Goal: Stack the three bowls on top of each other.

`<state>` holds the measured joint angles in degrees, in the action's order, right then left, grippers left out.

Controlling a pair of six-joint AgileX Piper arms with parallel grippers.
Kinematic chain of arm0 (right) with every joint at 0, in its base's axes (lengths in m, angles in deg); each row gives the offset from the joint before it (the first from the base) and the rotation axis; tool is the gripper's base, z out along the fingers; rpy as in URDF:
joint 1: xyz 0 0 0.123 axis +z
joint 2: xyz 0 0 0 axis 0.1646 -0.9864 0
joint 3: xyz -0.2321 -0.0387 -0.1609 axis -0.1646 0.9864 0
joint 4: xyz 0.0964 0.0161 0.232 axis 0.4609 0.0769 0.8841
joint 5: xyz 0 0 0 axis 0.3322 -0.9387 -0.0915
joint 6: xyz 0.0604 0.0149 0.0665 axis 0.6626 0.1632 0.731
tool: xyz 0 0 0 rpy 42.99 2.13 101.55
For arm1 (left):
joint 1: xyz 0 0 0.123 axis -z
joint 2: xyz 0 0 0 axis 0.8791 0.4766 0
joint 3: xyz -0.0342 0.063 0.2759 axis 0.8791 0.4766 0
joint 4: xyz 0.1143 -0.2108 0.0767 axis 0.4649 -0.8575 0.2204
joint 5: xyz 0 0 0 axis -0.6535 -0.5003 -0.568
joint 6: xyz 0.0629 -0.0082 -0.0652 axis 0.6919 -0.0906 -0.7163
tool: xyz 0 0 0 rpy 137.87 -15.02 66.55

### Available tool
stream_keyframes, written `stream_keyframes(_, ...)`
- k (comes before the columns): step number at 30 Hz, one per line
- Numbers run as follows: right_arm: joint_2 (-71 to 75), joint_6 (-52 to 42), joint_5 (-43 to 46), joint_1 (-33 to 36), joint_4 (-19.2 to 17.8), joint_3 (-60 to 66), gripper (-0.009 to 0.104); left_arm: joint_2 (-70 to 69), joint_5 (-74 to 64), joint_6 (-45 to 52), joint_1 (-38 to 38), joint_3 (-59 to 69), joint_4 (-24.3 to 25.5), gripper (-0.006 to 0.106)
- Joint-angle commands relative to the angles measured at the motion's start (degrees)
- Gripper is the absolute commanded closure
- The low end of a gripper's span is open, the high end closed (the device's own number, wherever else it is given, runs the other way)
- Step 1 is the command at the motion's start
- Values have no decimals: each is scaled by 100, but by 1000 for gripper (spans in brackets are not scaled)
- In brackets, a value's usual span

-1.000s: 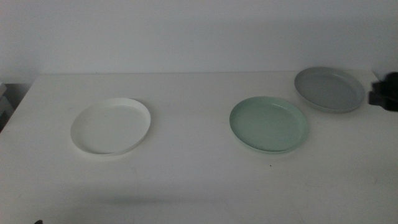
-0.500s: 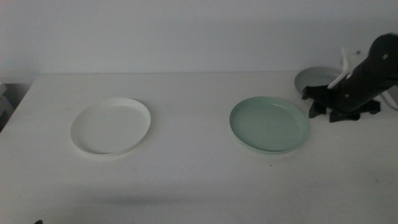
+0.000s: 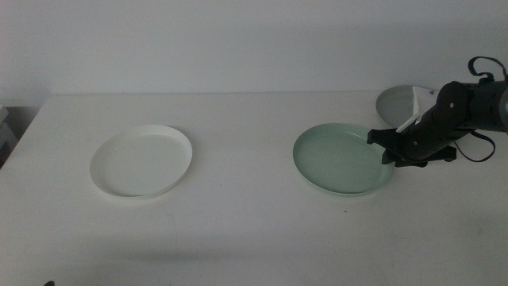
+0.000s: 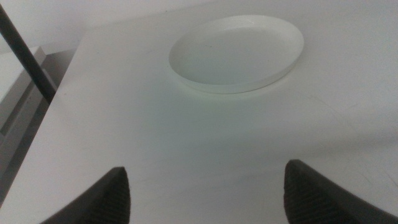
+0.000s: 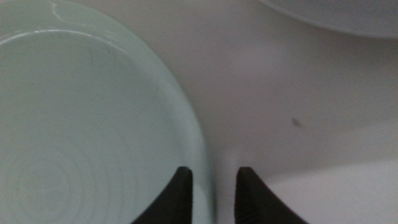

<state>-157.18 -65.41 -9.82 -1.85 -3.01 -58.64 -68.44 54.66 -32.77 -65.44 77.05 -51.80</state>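
Note:
The white bowl (image 3: 143, 160) lies at the left of the table and the pale mint green bowl (image 3: 341, 157) at the right of centre. The grey bowl (image 3: 399, 100) lies behind it at the far right, partly hidden by my right arm. My right gripper (image 3: 387, 148) is low at the mint bowl's right rim. In the right wrist view its jaws (image 5: 211, 190) stand narrowly apart astride that rim (image 5: 200, 140), and the grey bowl's edge (image 5: 336, 11) shows beyond. My left gripper (image 4: 208, 196) is open and empty, short of the white bowl (image 4: 236, 53).
The white table (image 3: 246, 230) ends at a wall at the back. Its left edge, with a dark pole (image 4: 25, 59) beyond it, shows in the left wrist view. A small dark speck (image 5: 296, 122) marks the table near the mint bowl.
My right arm has come in from the right edge, passed in front of the grey bowl, and lowered its gripper to the mint bowl's right rim. The bowls have not moved.

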Motion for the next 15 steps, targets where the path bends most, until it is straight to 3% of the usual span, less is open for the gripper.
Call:
stream_keyframes(1,246,-110,356,22,-6,-182,80,-74,377,-42,-5,-16,-57,18)
stream_keyframes(6,151,-201,371,97,-54,-177,96,-74,377,-42,-5,-16,-57,18)
stream_keyframes(15,1140,-204,15,734,-104,47,96,-74,377,-42,-5,-16,-57,18)
